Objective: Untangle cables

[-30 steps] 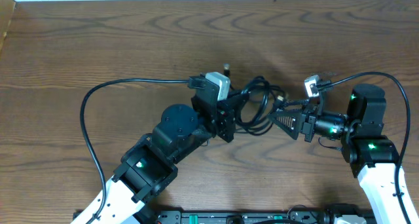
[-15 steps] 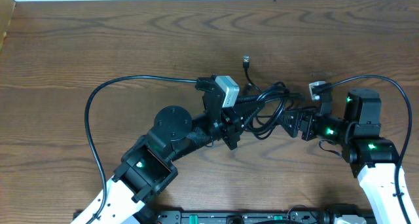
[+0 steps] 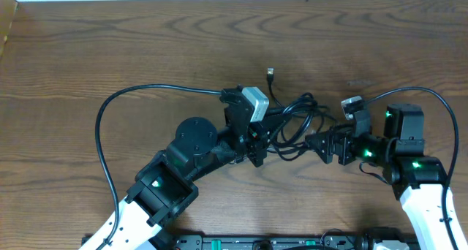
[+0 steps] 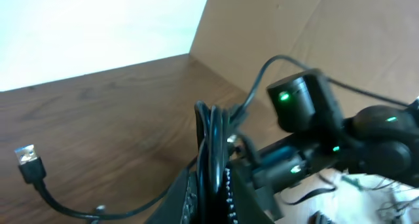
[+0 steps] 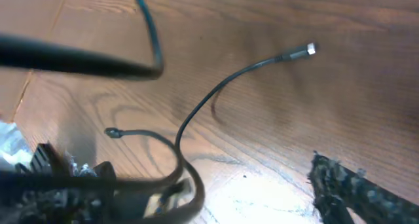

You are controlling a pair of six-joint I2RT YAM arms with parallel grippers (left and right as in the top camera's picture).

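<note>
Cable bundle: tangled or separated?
Tangled. The cables cross in one clump pinched in the left end effector; one plug end trails free.

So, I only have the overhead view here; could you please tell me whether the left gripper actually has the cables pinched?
Observer: Yes. In the left wrist view the left gripper is shut on the cables. Several strands rise side by side from between its fingers.
Operator: Thank you. And is the right gripper gripping anything?
Observer: It doesn't look so. The right gripper is open. In the right wrist view the one finger that clearly shows is bare, and the nearest strands loop past without touching it.
</note>
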